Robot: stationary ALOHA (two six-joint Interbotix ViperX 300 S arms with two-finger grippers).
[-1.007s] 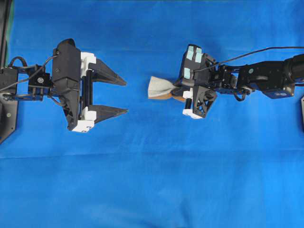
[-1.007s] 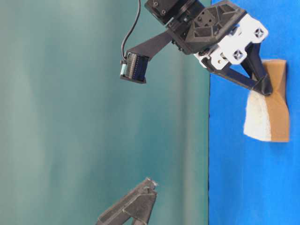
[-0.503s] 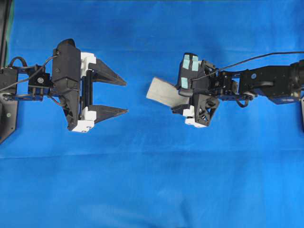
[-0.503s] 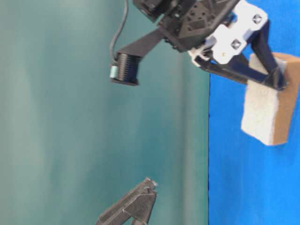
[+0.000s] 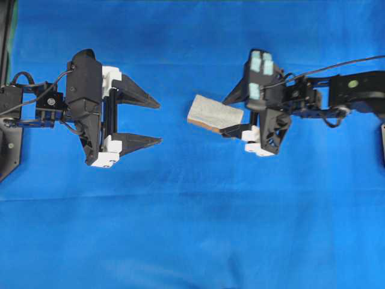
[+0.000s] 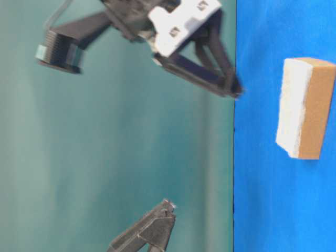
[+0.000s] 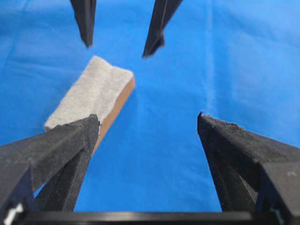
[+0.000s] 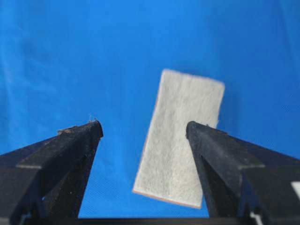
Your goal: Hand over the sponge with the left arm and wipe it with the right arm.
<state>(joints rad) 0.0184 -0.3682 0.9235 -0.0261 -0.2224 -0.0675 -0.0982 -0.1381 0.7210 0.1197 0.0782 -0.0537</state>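
The sponge [image 5: 215, 112] lies flat on the blue cloth, pale grey-green face up and orange-brown foam underneath, with nothing gripping it. My right gripper [image 5: 225, 118], the one with teal patches, hovers open above the sponge's right end, and in the table-level view the right gripper [image 6: 234, 89] is clear of the sponge [image 6: 307, 107]. From the right wrist, the sponge [image 8: 180, 136] shows below the right gripper [image 8: 143, 125]. My left gripper [image 5: 160, 123] stands open to the sponge's left, a short gap away. From the left wrist, the sponge [image 7: 91, 96] lies ahead-left of the left gripper [image 7: 147, 119].
The blue cloth [image 5: 198, 229] covers the whole table. A teal backdrop [image 6: 105, 131] fills the left of the table-level view. A black mounting bracket [image 5: 9, 144] sits at the left edge. The right arm's cable [image 5: 337, 65] runs off to the right.
My right gripper opened and let go of the squeezed sponge, which sprang back flat on the cloth. The gripper then rose and drew back to the right. The left arm stayed still.
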